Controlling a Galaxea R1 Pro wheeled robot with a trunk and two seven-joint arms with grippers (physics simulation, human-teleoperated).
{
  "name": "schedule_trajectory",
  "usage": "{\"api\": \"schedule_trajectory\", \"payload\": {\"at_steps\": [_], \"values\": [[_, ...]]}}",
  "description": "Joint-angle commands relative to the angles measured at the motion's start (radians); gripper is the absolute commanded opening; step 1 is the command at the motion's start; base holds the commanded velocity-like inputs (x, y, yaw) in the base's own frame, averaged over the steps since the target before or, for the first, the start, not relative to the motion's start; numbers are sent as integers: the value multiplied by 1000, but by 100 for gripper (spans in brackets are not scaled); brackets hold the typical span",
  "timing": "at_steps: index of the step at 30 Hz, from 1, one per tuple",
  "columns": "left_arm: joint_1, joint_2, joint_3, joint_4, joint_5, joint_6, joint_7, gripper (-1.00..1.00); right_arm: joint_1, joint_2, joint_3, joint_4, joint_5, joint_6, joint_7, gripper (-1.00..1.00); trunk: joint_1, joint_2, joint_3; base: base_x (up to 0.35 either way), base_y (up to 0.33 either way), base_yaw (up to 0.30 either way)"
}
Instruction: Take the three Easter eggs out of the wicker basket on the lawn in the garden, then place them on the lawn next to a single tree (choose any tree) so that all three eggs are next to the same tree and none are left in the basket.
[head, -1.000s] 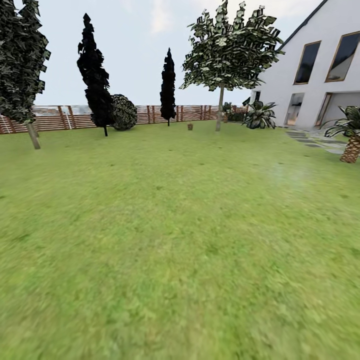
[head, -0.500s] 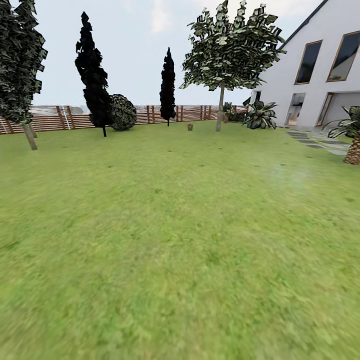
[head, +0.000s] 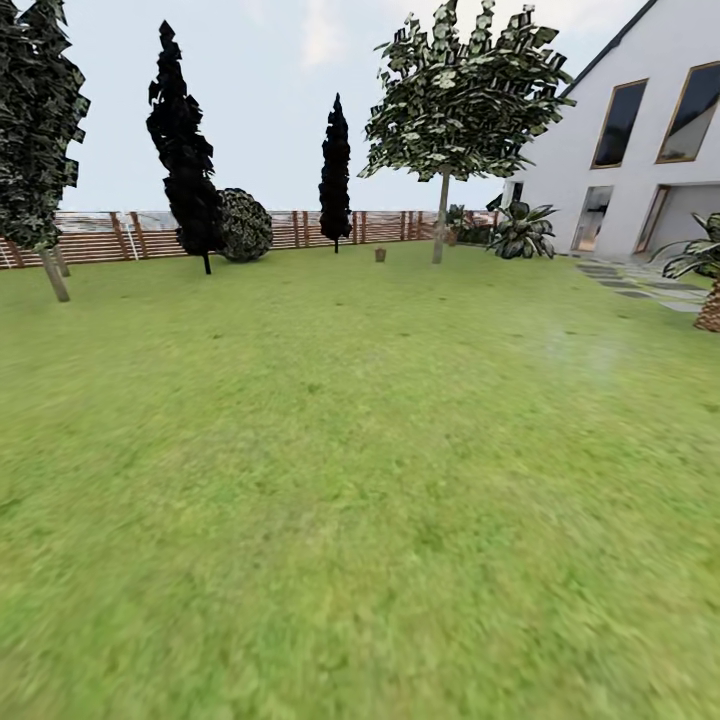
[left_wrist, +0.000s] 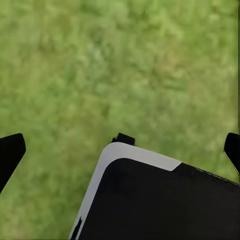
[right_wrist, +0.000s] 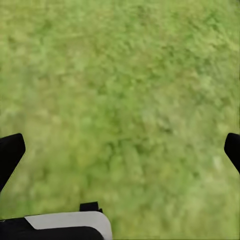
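Lawn (head: 330, 450) – wide green grass; small wicker basket (head: 380, 254) far off, near tree (head: 440, 215).

Counts: two leafy trees, one (head: 441, 215) by the house and one (head: 50, 272) far left; two dark cypresses (head: 185, 160) (head: 336, 170); one round bush (head: 244, 225); one small brown basket (head: 380, 254) far off; four house windows (head: 614, 125); two spiky palms (head: 520, 230) (head: 704, 262).

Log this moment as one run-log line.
phase: transit | basket: far across lawn, beside tree | eggs: too far to tell | left gripper: open | right gripper: open
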Motion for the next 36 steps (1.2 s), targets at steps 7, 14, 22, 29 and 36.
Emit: {"api": "schedule_trajectory", "payload": {"at_steps": [7,14,22,29,36], "values": [[-1,0,-2,1,10,-4,0,100,-1,0,1,2,1,-3,-1,100,1,-2,-2,320,0,0],[-1,0,-2,1,10,-4,0,100,-1,0,1,3,3,-5,-1,100,1,-2,-2,320,-5,0],[-1,-1,-2,2,7,-6,0,100,-1,0,6,3,6,-11,2,100,1,-2,-2,320,-65,0],[-1,-1,-2,2,7,-6,0,100,-1,0,6,4,7,-11,2,100,1,-2,-2,320,-80,13],[-1,-1,-2,2,6,-6,2,100,-1,2,7,4,6,-12,2,100,1,-2,-2,320,-82,78]]}}
